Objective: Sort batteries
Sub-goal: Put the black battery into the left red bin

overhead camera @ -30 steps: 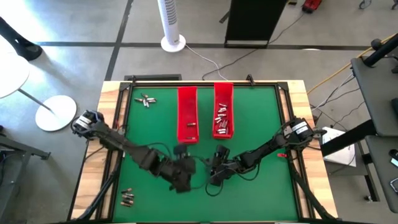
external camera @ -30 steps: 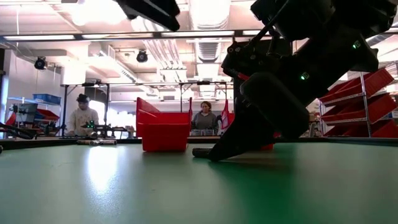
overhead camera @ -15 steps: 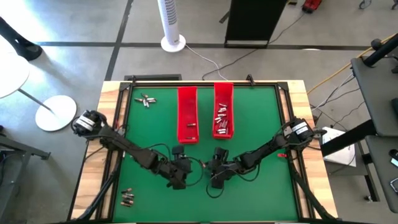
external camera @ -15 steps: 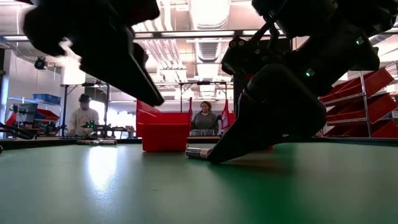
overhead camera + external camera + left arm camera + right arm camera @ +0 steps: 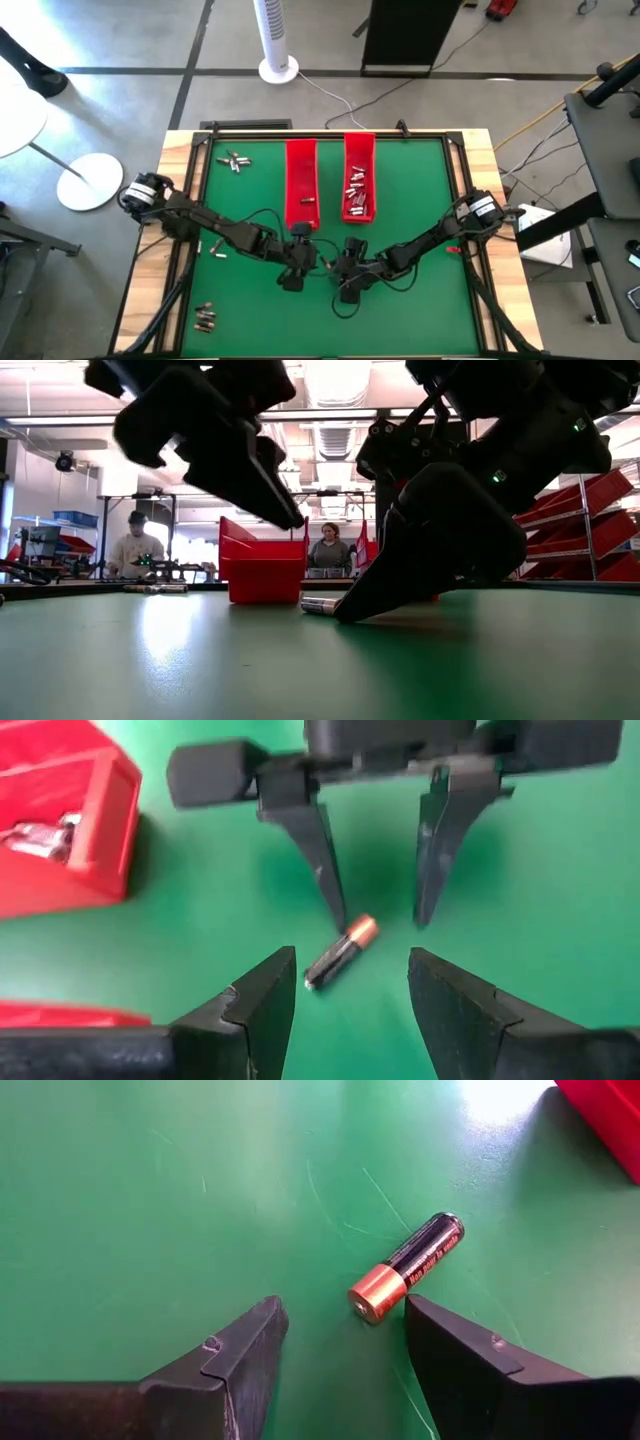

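1. While one battery (image 5: 407, 1268), black with a copper end, lies flat on the green mat (image 5: 420, 200) just near of the two red trays, the right gripper (image 5: 340, 1350) is down at it with its fingers parted and nothing between them; one fingertip sits just beside the copper end.
2. Facing it, the left gripper (image 5: 350, 985) hovers above the same cell, also spread and empty.
3. Both grippers aim at one small cell, so they could collide, or a finger could knock the battery and send it rolling, since it is round and lies loose.
4. A close that catches only the copper tip would likely squirt the cell out sideways.
5. Sorted cells lie in the right red tray (image 5: 372, 150), a few in the left red tray (image 5: 290, 160).
6. Loose batteries remain in a far-left cluster (image 5: 235, 160) and a near-left cluster (image 5: 204, 318), well apart from both arms.
7. Cables trail across the mat between the arms and could snag.
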Tool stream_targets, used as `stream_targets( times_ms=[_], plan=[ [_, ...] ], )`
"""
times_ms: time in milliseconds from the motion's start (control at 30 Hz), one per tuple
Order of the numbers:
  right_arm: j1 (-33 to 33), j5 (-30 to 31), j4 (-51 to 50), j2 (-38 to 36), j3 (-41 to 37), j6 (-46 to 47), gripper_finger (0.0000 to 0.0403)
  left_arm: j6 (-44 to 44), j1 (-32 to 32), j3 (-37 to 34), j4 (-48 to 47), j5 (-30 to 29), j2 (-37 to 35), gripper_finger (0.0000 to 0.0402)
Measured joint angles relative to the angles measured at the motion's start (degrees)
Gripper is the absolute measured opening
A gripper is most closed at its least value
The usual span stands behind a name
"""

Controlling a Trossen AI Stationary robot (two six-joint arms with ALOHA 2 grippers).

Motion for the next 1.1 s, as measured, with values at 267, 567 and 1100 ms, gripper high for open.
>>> stream_targets(
  times_ms=[267,567,1100],
  plan=[
    [0.02,0.06,0.05,0.0,0.0,-0.13,0.0203,3.36,2.8,6.07,-1.66,6.66,6.98,0.0174],
    [0.02,-0.9,-0.29,-0.02,0.04,-0.31,0.0203,6.41,4.29,16.05,-13.47,8.03,15.21,0.0157],
    [1.27,-2.78,-8.91,-5.2,-0.12,-4.03,0.0203,0.26,3.6,18.07,-18.03,8.0,18.9,0.0145]
  ],
)
